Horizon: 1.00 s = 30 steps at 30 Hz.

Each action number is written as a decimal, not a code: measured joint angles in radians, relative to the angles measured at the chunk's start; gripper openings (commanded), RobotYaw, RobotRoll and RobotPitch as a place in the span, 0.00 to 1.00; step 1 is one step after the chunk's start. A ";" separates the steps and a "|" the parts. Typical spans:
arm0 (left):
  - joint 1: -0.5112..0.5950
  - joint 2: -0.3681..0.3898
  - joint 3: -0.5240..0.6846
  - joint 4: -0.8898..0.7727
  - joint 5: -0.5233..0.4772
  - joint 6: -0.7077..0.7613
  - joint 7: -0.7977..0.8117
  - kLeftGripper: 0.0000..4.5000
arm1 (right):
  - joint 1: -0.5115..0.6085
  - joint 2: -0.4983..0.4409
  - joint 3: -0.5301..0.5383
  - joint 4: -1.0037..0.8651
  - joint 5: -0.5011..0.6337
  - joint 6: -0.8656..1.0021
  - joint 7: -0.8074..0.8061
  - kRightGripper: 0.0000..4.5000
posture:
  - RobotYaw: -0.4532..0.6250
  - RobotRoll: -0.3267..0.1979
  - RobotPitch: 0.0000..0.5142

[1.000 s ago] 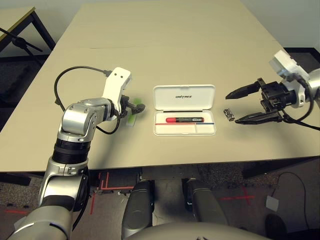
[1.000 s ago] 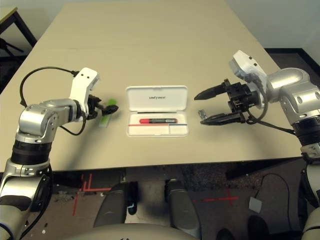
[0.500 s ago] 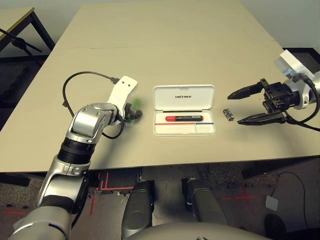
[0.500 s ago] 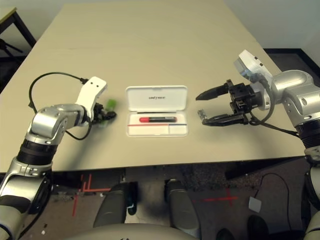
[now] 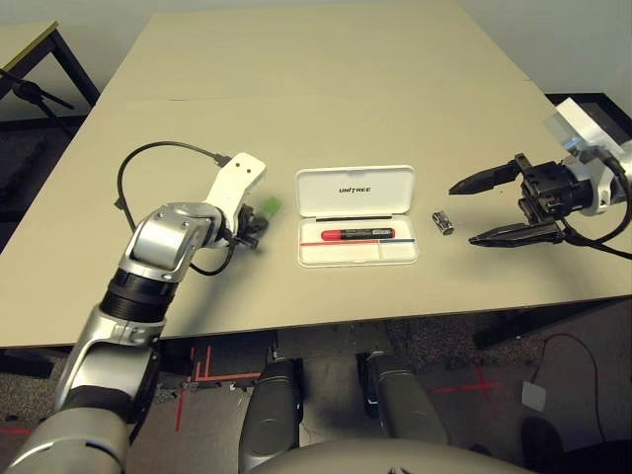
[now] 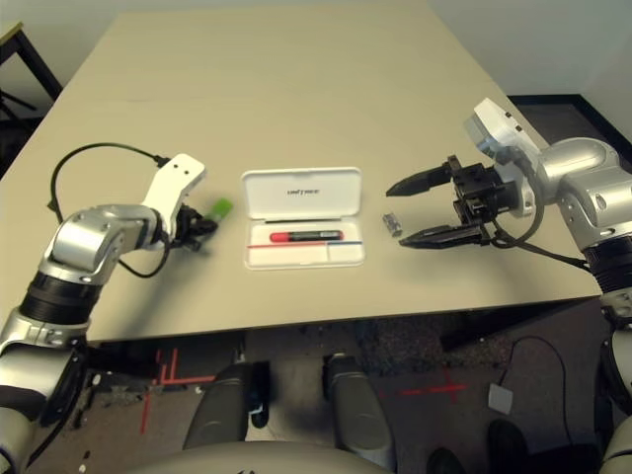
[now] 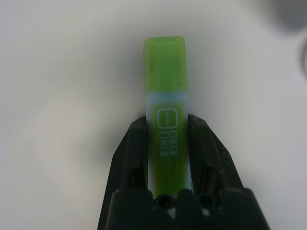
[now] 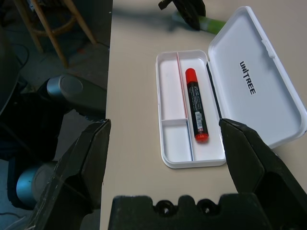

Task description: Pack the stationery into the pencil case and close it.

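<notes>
Pinching the green highlighter (image 7: 166, 120) at its sides with my left claw (image 7: 167, 117), I judge it light, stiff and a little slippery, so the middle of its barrel is a good place to hold. It is beside the open pencil case (image 5: 356, 255), while my right claw (image 6: 393, 214) is spread wide, near the small silver-and-black piece (image 5: 442, 222).

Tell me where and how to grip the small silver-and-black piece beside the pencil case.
Probably best across its narrow middle, from above: the silver-and-black piece lies flat and elongated, bare table around it, with the open right gripper just beyond.
</notes>
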 measured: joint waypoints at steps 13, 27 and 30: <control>0.096 0.202 -0.043 -0.140 -0.010 -0.112 -0.208 0.24 | -0.003 0.019 0.019 0.029 -0.001 -0.007 0.000 1.00 | 0.48 0.62 0.26; 0.135 0.239 -0.033 -0.378 -0.087 -0.283 -0.428 0.24 | -0.003 0.020 0.038 0.040 -0.001 -0.024 0.000 1.00 | 0.46 0.62 0.25; 0.131 0.228 -0.046 -0.387 -0.087 -0.307 -0.455 0.24 | -0.002 0.020 0.038 0.041 -0.001 -0.026 0.000 1.00 | 0.45 0.62 0.24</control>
